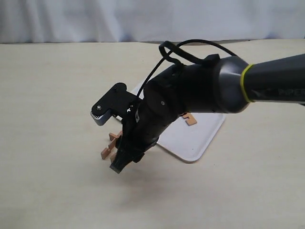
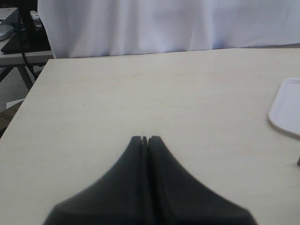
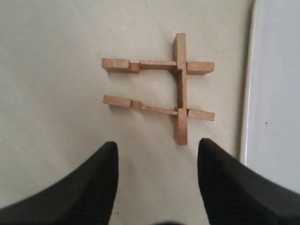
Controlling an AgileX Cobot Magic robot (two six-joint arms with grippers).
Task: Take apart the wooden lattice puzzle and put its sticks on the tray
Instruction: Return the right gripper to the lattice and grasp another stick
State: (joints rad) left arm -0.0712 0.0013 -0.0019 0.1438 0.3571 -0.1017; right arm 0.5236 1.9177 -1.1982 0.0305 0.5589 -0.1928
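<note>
Reddish-brown wooden lattice puzzle (image 3: 180, 89) shows us two parallel notched sticks (image 3: 140, 64) crossed squarely by a third; our right gripper (image 3: 158, 144) spreads wide, left gripper (image 2: 144, 139) presses together.

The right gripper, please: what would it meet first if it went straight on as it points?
Probably the wooden lattice puzzle, lying just ahead of the open right gripper; depth is unclear.

Puzzle (image 3: 179, 89) beside the tray (image 1: 200, 138), one stick (image 1: 190, 119) on the tray
The puzzle lies on the tabletop (image 1: 57, 95), just left of the tray in the exterior view, near it but not touching. The right gripper (image 3: 158, 144) hangs over the puzzle.
</note>
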